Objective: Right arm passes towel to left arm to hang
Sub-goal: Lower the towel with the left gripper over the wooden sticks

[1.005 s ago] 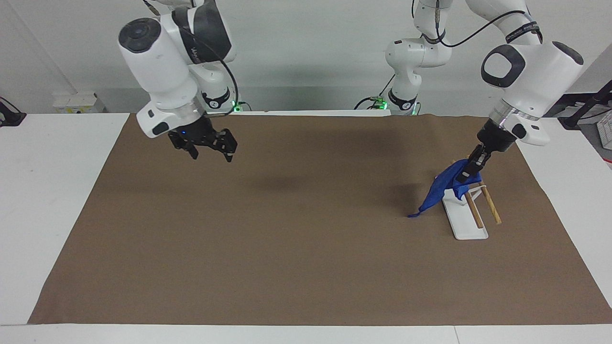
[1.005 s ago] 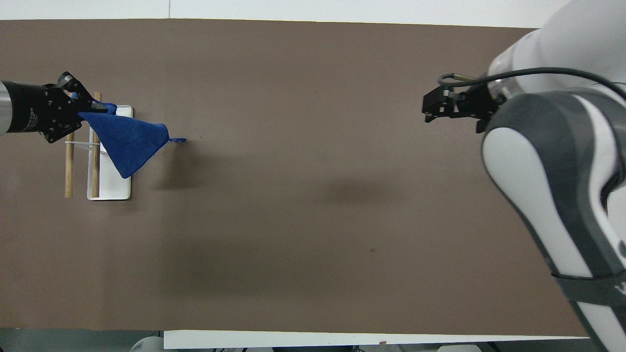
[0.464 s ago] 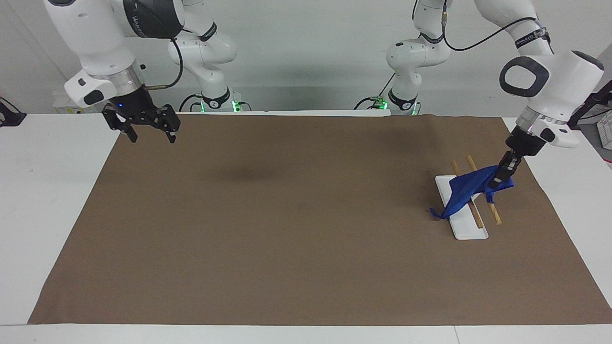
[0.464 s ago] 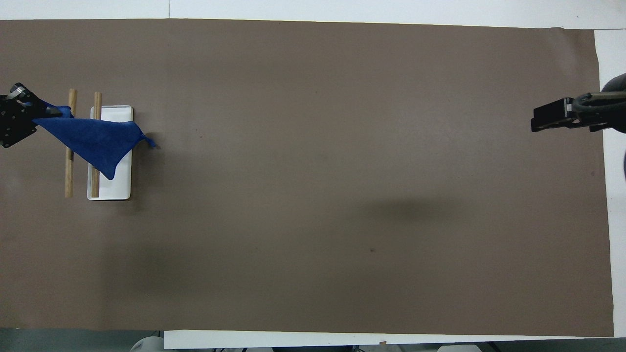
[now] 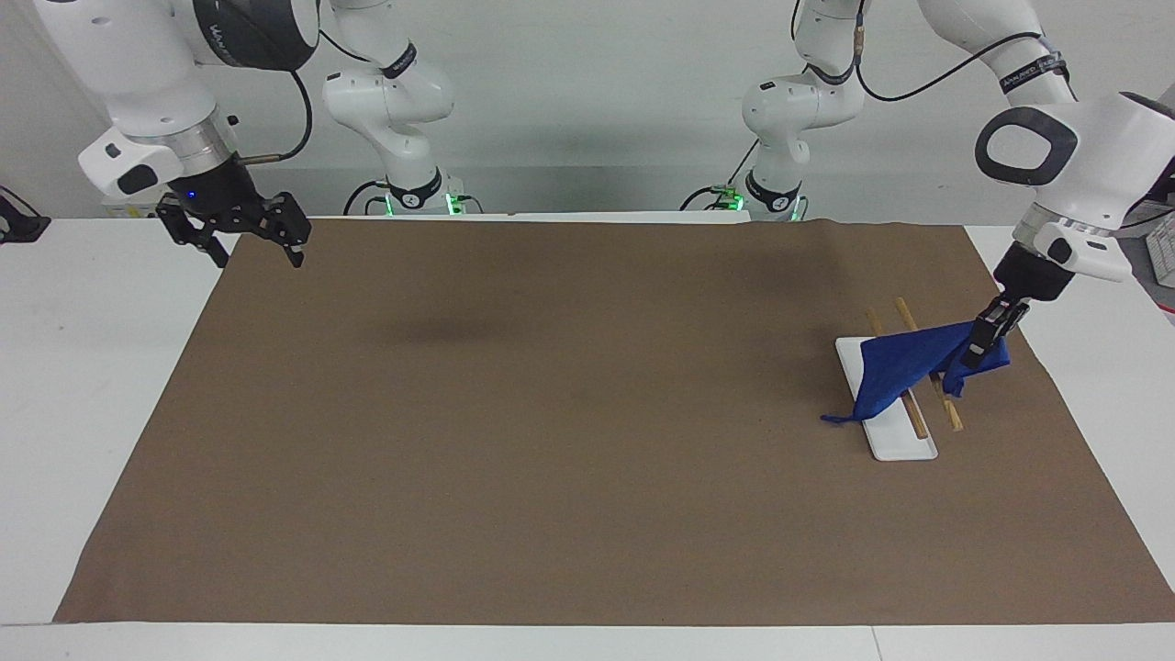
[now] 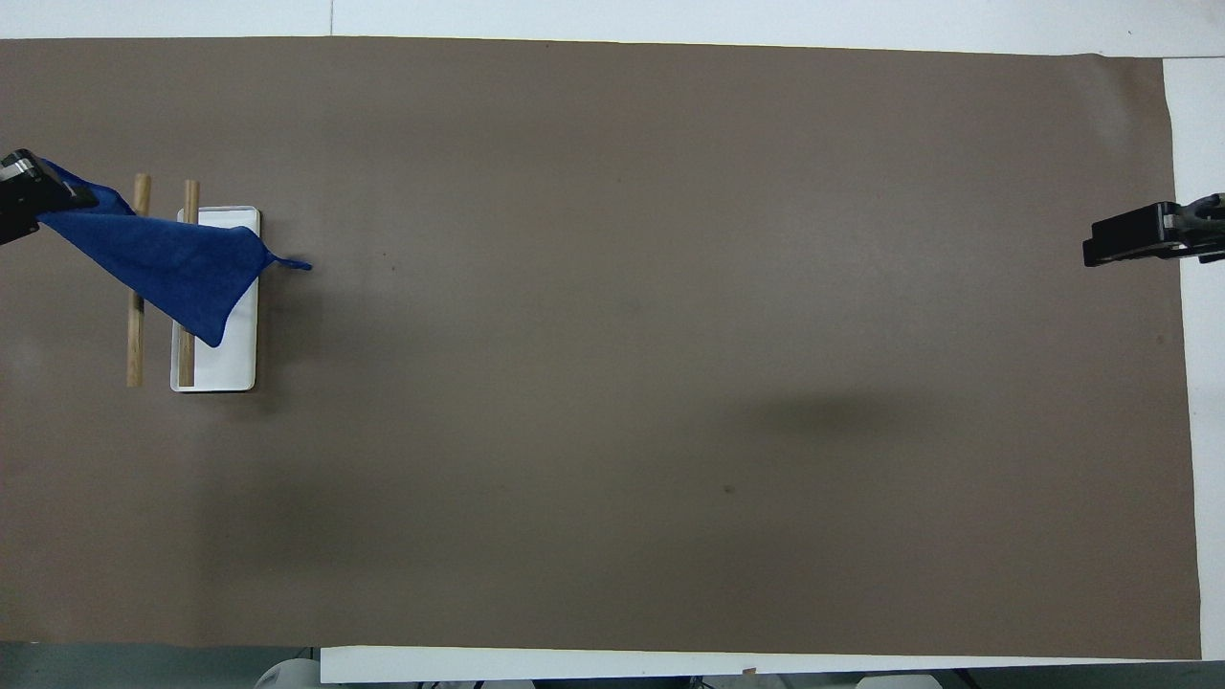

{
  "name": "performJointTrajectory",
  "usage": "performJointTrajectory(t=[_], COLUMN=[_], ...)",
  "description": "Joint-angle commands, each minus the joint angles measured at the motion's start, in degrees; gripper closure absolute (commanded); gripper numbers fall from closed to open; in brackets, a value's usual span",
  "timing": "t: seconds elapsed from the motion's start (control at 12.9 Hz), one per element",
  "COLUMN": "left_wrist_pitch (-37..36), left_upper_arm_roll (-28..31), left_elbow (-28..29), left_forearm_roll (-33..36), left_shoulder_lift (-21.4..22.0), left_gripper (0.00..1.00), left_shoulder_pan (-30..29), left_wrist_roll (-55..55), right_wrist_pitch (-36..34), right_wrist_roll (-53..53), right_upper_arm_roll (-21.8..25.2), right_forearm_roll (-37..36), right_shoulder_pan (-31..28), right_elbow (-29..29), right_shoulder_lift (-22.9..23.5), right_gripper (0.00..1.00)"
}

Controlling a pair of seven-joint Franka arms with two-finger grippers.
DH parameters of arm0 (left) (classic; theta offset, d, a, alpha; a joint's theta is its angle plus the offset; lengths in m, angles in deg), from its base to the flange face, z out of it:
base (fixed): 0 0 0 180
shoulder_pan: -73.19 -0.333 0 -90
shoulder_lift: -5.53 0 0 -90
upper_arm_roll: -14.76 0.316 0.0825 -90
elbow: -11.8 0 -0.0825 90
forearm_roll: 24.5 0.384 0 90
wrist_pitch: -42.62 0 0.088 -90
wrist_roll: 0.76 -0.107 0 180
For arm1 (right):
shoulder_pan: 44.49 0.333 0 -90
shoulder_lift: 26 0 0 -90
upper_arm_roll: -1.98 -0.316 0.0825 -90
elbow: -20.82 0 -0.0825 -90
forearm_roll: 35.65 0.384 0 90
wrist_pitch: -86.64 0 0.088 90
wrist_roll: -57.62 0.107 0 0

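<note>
Towel [image 5: 904, 367] hangs pinched in the closed left gripper [image 5: 984, 341] in the facing view, draped from it across the rack's wooden rails [image 5: 918, 372] and white base [image 5: 895, 441]; the right gripper [image 5: 248, 246] waits, fingers spread and empty, over the brown mat's [image 5: 551, 441] corner. From overhead, the towel [image 6: 172, 268] stretches away from the left gripper [image 6: 24, 196] across both rails [image 6: 136, 335], while the right gripper [image 6: 1139, 234] hovers over the mat's edge.

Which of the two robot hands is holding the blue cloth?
The left hand, at the rack's end of the table, grips the towel. The right hand hangs open with nothing in it.
</note>
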Motion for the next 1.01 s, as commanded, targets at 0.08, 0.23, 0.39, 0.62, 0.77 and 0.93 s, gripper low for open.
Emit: performJointTrajectory(t=[0.08,0.23,0.39,0.62,0.77,0.93], left_wrist_pitch=[-2.41,-1.8,-1.35,-2.14,-2.41,-3.72], left_upper_arm_roll=[-0.09,-0.09,-0.09,-0.09,-0.09,0.0], left_elbow=[-5.62,-5.36,-5.19,-4.75,-4.31,-2.99], left_forearm_roll=[0.19,0.19,0.11,0.11,0.11,0.02], left_shoulder_lift=[-3.05,-3.05,-3.05,-2.79,-2.44,-1.82], left_gripper=[1.0,1.0,1.0,1.0,1.0,1.0], left_shoulder_pan=[0.47,0.39,0.39,-0.31,-0.49,-2.67], left_wrist_roll=[-8.9,-20.3,-27.89,-38.15,-41.79,-47.86], right_wrist_pitch=[2.52,2.87,2.61,1.55,1.64,1.9], right_wrist_roll=[-0.85,-0.58,0.46,4.6,4.52,4.43], right_upper_arm_roll=[0.21,0.12,0.12,0.12,0.12,0.21], right_forearm_roll=[-1.08,-1.08,-0.81,-0.72,-0.64,-0.55], right_shoulder_pan=[0.44,0.44,0.43,0.43,0.61,0.7], right_elbow=[-2.78,-2.78,-3.22,-3.22,-3.48,-4.1], right_shoulder_lift=[-1.47,-1.13,-1.12,-1.21,-1.47,-1.74], right_gripper=[0.0,0.0,0.0,0.0,0.0,0.0])
